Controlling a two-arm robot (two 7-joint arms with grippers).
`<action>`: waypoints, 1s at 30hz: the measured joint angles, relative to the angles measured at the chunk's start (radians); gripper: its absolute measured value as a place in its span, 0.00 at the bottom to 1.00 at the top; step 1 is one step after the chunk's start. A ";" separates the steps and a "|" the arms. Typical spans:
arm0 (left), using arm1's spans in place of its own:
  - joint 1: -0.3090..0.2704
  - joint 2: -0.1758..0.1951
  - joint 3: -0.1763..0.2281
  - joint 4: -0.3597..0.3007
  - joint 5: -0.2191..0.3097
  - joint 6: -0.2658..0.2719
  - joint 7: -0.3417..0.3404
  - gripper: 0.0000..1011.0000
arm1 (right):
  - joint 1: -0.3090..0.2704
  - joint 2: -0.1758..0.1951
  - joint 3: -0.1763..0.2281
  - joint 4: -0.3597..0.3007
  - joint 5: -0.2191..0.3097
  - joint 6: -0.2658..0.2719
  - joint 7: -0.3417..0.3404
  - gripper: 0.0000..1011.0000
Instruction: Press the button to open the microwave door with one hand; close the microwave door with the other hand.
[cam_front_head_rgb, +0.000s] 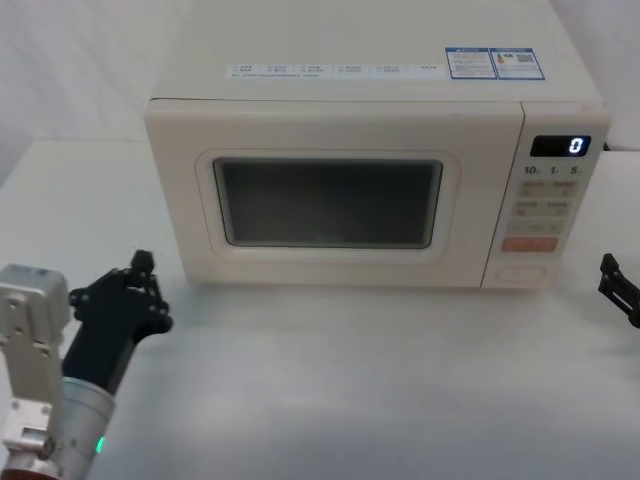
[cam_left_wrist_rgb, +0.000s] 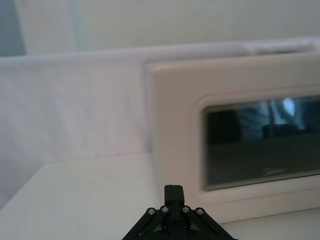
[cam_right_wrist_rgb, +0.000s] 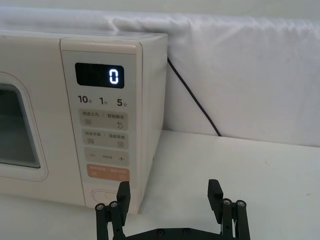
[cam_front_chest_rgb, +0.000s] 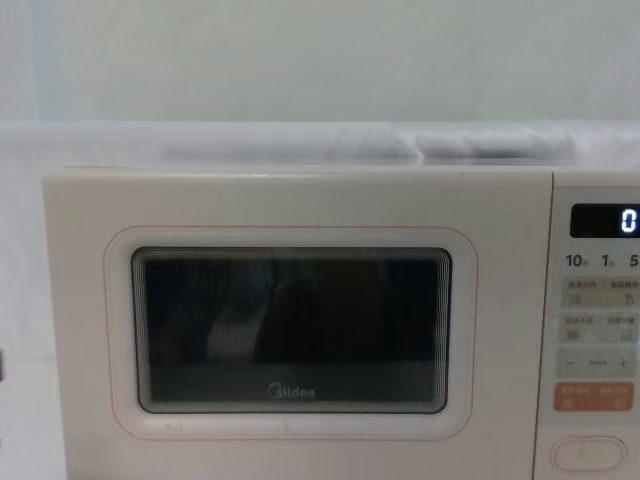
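Observation:
The cream microwave door (cam_front_head_rgb: 330, 262) with its dark window is closed, flush with the control panel; it also shows in the chest view (cam_front_chest_rgb: 290, 430). The wide pill-shaped button (cam_front_head_rgb: 523, 271) sits at the bottom of the panel, under the orange key (cam_front_chest_rgb: 588, 453). My right gripper (cam_right_wrist_rgb: 169, 200) is open, low over the table in front of the microwave's right corner and apart from it; one finger (cam_right_wrist_rgb: 123, 192) overlaps the button's (cam_right_wrist_rgb: 102, 193) edge. It shows at the right edge of the head view (cam_front_head_rgb: 617, 286). My left gripper (cam_front_head_rgb: 143, 265) is shut, just off the door's lower left corner (cam_left_wrist_rgb: 173, 192).
The microwave stands on a white table (cam_front_head_rgb: 350, 380) with open room in front of it. A black cord (cam_right_wrist_rgb: 192, 97) runs down behind its right side against a white backdrop. The display (cam_front_head_rgb: 575, 146) reads 0.

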 joint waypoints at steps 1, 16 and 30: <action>-0.001 -0.003 -0.014 0.011 -0.008 0.006 -0.001 0.00 | 0.000 0.000 0.000 0.000 0.000 0.000 0.000 0.99; -0.059 -0.029 -0.072 0.113 -0.062 0.027 -0.068 0.08 | 0.000 0.000 0.000 0.000 0.000 0.000 0.000 0.99; -0.054 -0.026 -0.069 0.109 -0.061 0.028 -0.066 0.49 | 0.000 0.000 0.000 0.000 0.000 0.000 0.000 0.99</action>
